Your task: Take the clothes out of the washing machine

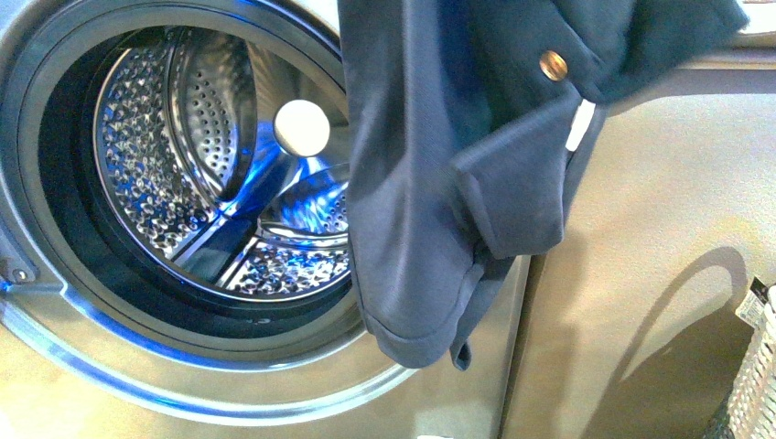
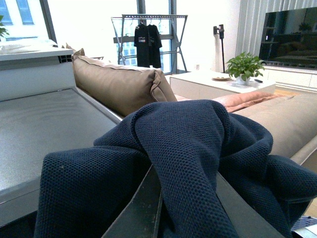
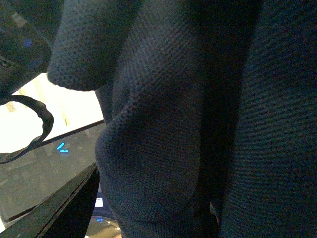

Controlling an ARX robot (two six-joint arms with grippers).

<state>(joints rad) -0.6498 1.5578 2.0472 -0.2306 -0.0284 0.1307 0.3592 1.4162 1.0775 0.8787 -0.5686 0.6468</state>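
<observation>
**Outside the Drum, Navy Garment Lay Draped Over the Left Gripper**

At the left gripper (image 2: 185,171), two dark grey fingers (image 2: 141,210) stood apart with the navy garment (image 2: 188,144) heaped over and between them. Their tips were buried in the cloth, so whether they pinched it could not be told. Knit fabric filled nearly the whole right wrist view as well. It hid most of the right gripper, and its grip could not be judged either. Past the left fingers lay a flat grey panel (image 2: 44,134), then a tan sofa (image 2: 119,84), a drying rack (image 2: 148,29) carrying a dark shirt, a potted plant (image 2: 243,64) and a television (image 2: 292,34).

Seen from the front camera, the garment hung from 12 o'clock down the face of the washing machine (image 1: 641,274). It was wholly outside the porthole and covered the porthole rim (image 1: 183,389) on its 3 o'clock side. A round brass snap button (image 1: 553,65) sat at 1 o'clock, with a white tag (image 1: 580,125) just below it. At 9 o'clock the perforated steel drum (image 1: 174,165) glowed blue, with a white disc (image 1: 301,127) near its middle. A pale woven laundry basket (image 1: 758,384) stood at the 4 o'clock edge, beside the machine.
</observation>
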